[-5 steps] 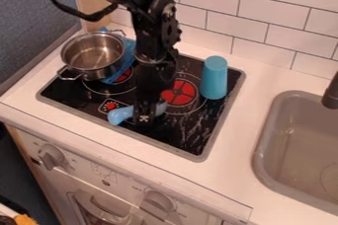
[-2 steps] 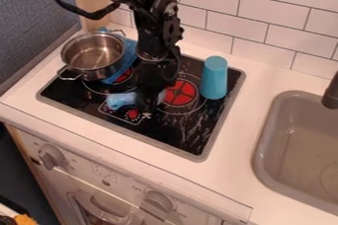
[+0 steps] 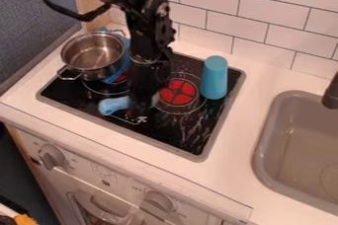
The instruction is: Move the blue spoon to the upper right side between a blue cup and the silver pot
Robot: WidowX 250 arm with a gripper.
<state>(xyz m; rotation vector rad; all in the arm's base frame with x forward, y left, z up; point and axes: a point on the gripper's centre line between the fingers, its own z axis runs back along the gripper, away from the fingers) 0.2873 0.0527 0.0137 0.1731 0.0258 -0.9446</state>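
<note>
The black gripper (image 3: 141, 101) hangs over the front middle of the black stovetop, shut on the blue spoon (image 3: 114, 105). One end of the spoon sticks out on the left of the fingers, and a bit shows on their right; its middle is hidden behind them. A blue cup (image 3: 214, 78) stands tall and narrow at the stovetop's right side. The silver pot (image 3: 93, 56) is at the back left, left of the arm. How far the spoon is above the stovetop I cannot tell.
A blue cloth (image 3: 125, 62) lies beside and partly under the pot. The stovetop (image 3: 196, 144) is set in a white counter (image 3: 232, 163). A grey sink (image 3: 271, 135) with a dark faucet is on the right, and a tiled wall rises behind.
From the first frame, the gripper and spoon rose or shifted back on the stovetop; since the middle frame they have moved slightly left. The cup and pot have stayed in place.
</note>
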